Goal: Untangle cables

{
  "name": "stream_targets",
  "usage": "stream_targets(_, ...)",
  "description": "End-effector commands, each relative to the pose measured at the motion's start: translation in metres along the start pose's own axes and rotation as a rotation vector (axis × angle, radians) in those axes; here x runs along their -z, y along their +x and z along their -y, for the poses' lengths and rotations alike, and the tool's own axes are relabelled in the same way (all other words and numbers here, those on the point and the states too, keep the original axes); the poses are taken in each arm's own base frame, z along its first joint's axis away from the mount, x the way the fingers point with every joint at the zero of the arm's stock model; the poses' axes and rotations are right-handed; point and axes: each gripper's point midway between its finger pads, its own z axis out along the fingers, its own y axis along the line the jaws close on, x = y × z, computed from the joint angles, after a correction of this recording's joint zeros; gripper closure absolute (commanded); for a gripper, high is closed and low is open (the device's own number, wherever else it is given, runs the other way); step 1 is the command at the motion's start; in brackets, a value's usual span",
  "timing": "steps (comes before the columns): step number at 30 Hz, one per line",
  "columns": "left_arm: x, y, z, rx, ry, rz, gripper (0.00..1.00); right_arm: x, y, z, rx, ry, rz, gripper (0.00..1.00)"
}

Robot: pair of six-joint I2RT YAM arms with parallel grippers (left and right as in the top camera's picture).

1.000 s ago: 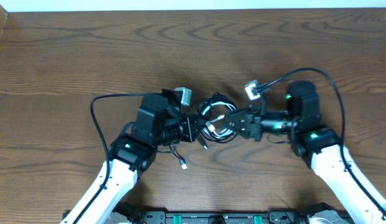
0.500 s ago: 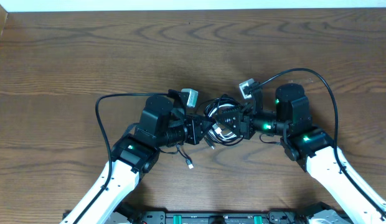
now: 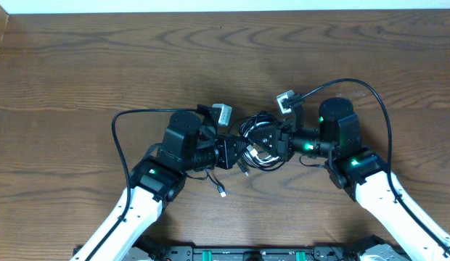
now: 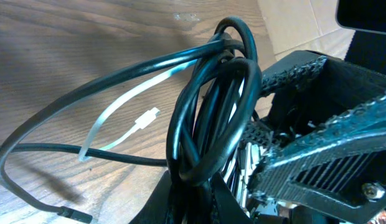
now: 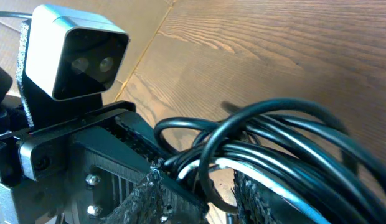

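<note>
The cables (image 3: 255, 141) form one tangled bundle of black loops with a white strand (image 3: 258, 152), held between both arms at mid-table. My left gripper (image 3: 236, 152) is shut on the black coils (image 4: 211, 112), its jaws pinched around them at the bottom of the left wrist view (image 4: 196, 199). A white cable (image 4: 127, 102) and a black plug end (image 4: 71, 213) hang above the wood. My right gripper (image 3: 272, 143) faces it from the right. Its fingers (image 5: 146, 193) stand apart either side of a hanging black loop, and the strands (image 5: 274, 143) cross above the gripper (image 5: 199, 193).
A loose black tail with a small plug (image 3: 222, 192) hangs near the left arm. Thick black arm wires arc out beside each arm (image 3: 117, 138) (image 3: 381, 101). The left wrist camera (image 5: 75, 53) sits very close to my right fingers. The table's far edge (image 3: 225, 11) runs along the top.
The right arm has moved slightly left, its gripper still in the bundle. The left gripper shifted slightly right with the cables. Little has changed in the last half second.
</note>
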Motion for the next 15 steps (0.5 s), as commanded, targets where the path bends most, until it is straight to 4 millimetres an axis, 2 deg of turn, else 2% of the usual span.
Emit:
stream_targets(1,0.001,0.003,0.014,-0.030,0.069,-0.028,0.92,-0.001,-0.001,-0.003,0.005,-0.005,0.006,0.67)
stream_targets(6,0.001,0.003,0.015,-0.030,0.070,-0.027,0.92,-0.001,-0.003,-0.004,-0.023,-0.009,0.012,0.82)
stream_targets(9,0.001,0.003,0.014,-0.030,0.069,-0.027,0.92,-0.001,-0.002,-0.005,-0.043,-0.018,0.009,0.99)
stream_targets(13,0.000,0.003,0.012,-0.081,0.059,-0.022,0.92,0.001,-0.003,-0.023,-0.025,-0.117,-0.007,0.99)
stream_targets(15,0.000,0.001,0.005,-0.080,0.017,-0.008,0.92,0.004,-0.005,-0.035,0.002,-0.181,-0.014,0.99)
